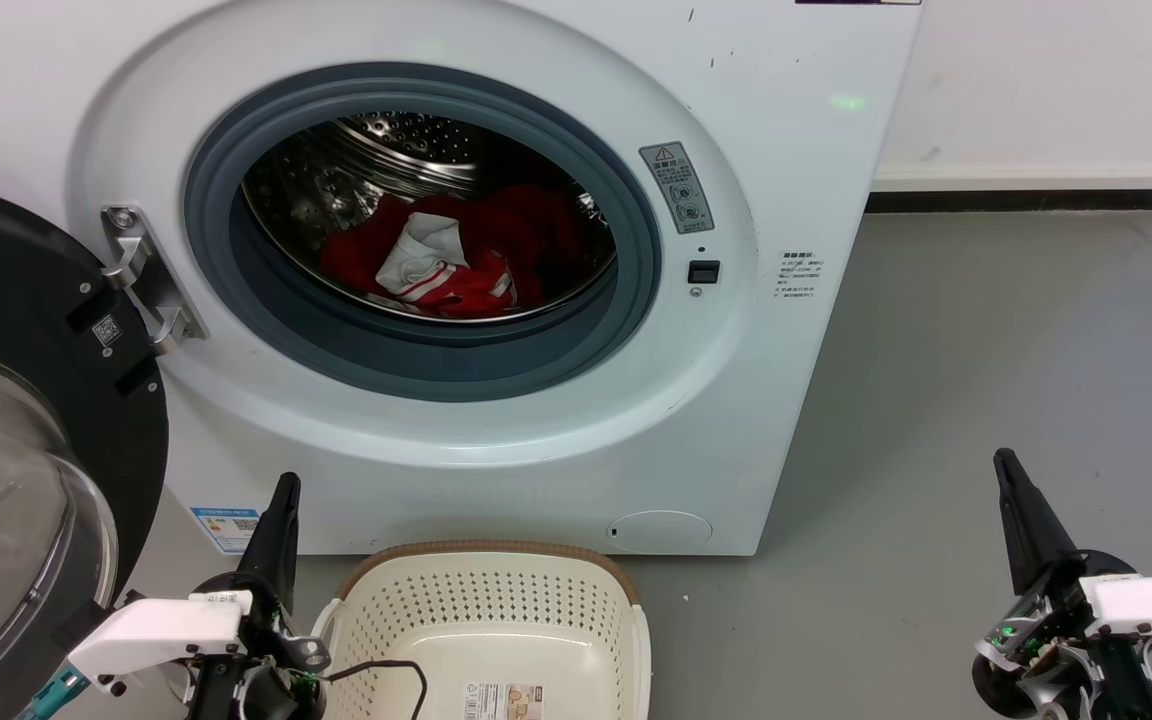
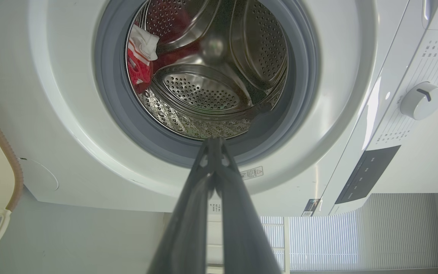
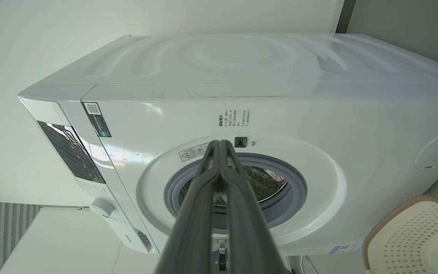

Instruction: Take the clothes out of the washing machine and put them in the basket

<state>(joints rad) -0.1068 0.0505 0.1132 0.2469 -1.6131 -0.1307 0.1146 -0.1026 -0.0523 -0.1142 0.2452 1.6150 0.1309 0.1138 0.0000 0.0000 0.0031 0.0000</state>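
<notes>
**Red clothes in the drum, both grippers closed in front of the washing machine**

The washing machine [image 1: 786, 400] stands on a grey floor [image 1: 986, 380]. Its black-rimmed glass door [image 1: 26, 420] is swung wide open to the robot's left of the opening and hangs from a metal hinge [image 1: 146, 280].

Inside the machine, the clothes [image 1: 456, 255] lie in a bunched heap on the low part of the steel drum [image 1: 406, 140], behind the grey rubber ring [image 1: 416, 350]. They are bright red, with a white panel and white stripes facing outward. Nothing touches them.

The basket [image 1: 496, 600] sits on the floor just in front of the machine, below the opening and close to the front panel. The paper label [image 1: 504, 700] on its bottom is in plain sight.

The left gripper [image 1: 286, 484] hangs in front of the machine's lower left corner, just beside the basket's left rim. Its two dark fingers are pressed together with nothing between them (the left wrist view shows the tips meeting in line with the lower edge of the rubber ring).

The right gripper [image 1: 1004, 462] is out to the machine's right, over bare floor and well apart from the basket. Its fingers are likewise pressed tip to tip around nothing. In the right wrist view they point toward the machine's front, just above the opening.
</notes>
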